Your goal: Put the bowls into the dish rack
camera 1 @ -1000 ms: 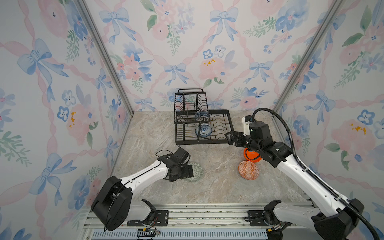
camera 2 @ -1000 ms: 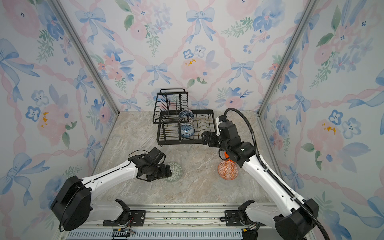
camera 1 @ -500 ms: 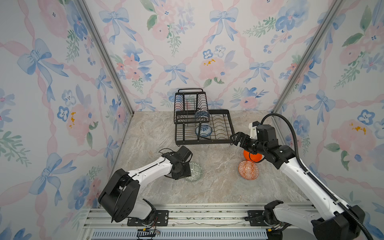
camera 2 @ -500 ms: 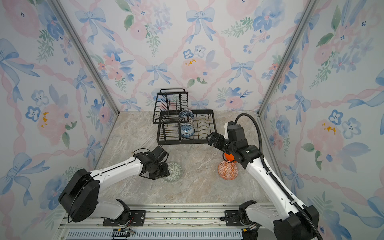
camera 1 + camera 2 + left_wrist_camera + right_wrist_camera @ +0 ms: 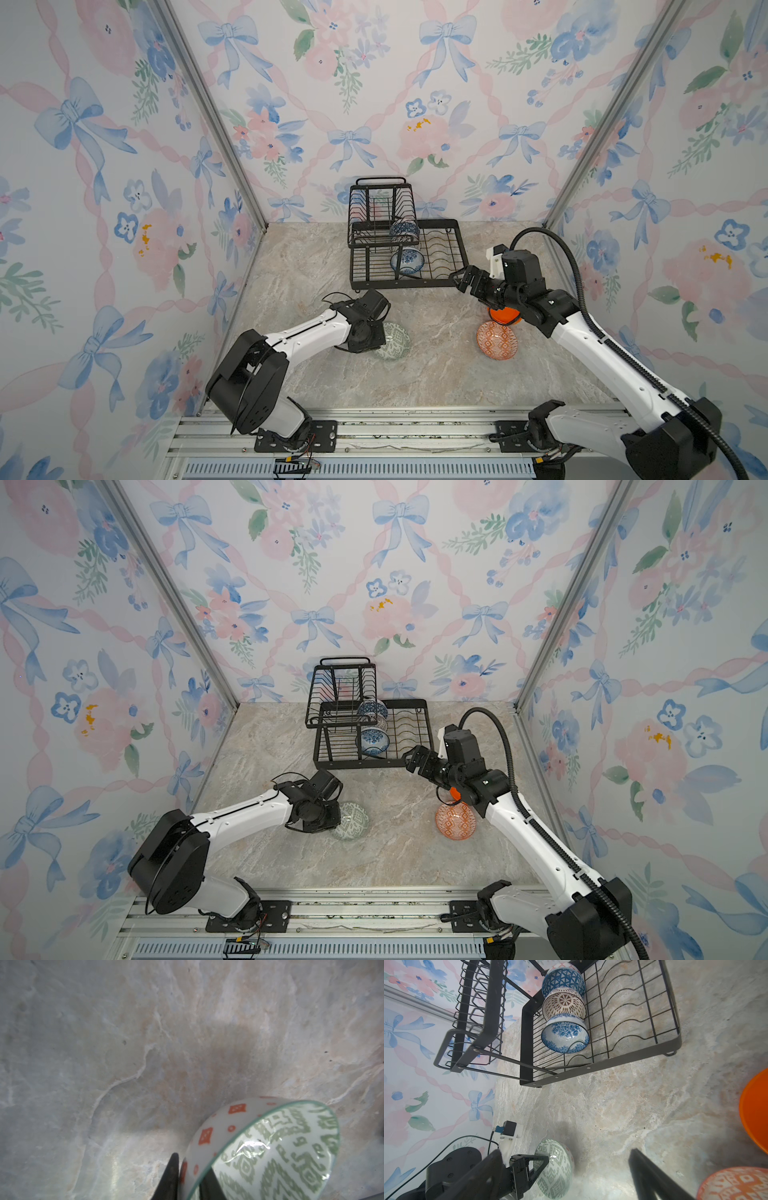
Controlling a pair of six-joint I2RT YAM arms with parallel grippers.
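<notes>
Count comes to six, lol. Three sit in the dish rack: dark-blue geometric bowl, brown-and-white bowl, blue floral bowl. Three more are out front of the rack: green-patterned bowl, orange-patterned bowl, plain orange bowl. Just the one rack.

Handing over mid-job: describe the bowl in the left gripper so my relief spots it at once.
From the black dish rack at the back of the marble table, come forward and left to the left gripper. It pinches the rim of the green-and-white bowl, tilted. Green geometric pattern inside, orange squares outside; the orange patterned bowl and plain orange bowl to the right show no green.
</notes>
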